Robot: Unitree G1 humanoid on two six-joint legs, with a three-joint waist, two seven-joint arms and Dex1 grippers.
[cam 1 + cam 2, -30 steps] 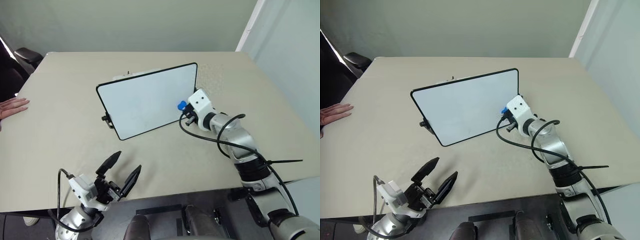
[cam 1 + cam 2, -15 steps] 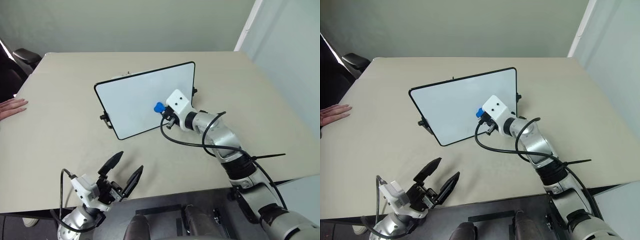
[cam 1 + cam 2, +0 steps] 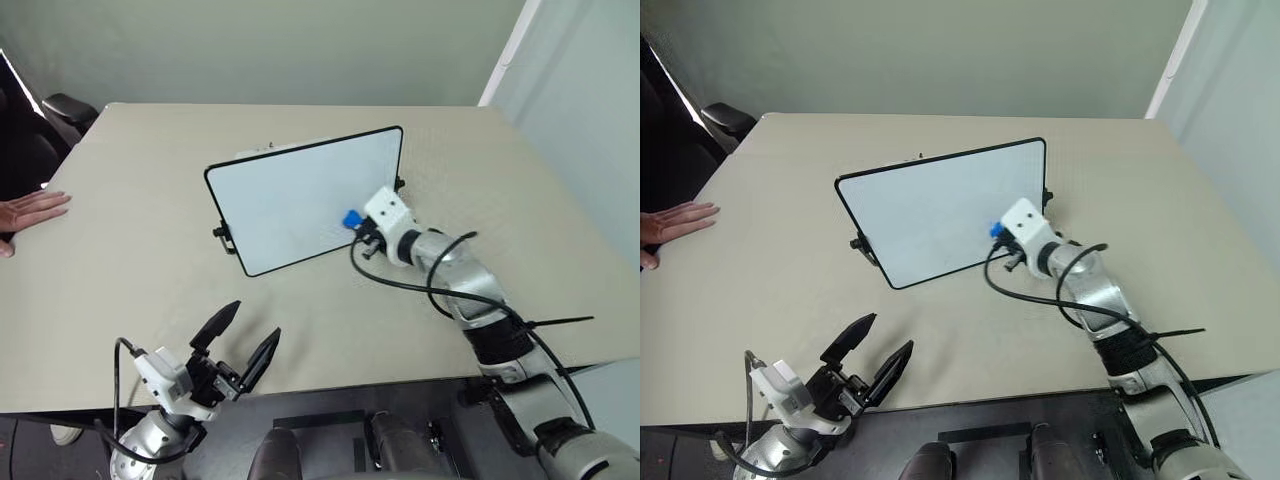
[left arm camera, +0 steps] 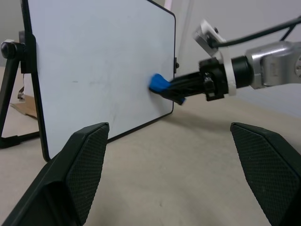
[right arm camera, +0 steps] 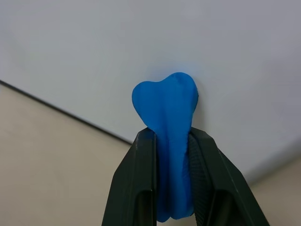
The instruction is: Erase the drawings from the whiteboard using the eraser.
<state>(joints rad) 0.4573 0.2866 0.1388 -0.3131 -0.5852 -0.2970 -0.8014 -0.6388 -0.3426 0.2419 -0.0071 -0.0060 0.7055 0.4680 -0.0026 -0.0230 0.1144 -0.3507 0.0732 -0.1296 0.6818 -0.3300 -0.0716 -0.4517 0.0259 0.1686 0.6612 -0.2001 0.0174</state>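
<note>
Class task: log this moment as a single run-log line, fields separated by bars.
right gripper: shut on small blue eraser | eraser: pressed on propped white black-rimmed whiteboard | left gripper: open, holding nothing

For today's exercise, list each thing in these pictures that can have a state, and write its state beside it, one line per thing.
whiteboard: propped upright on the table, its white face wiped clean.
eraser: pinched between the right gripper's fingers, its tip against the whiteboard.
right gripper: shut on the eraser.
left gripper: open, holding nothing, low near the table's front edge.
person's hand: resting flat on the table.
</note>
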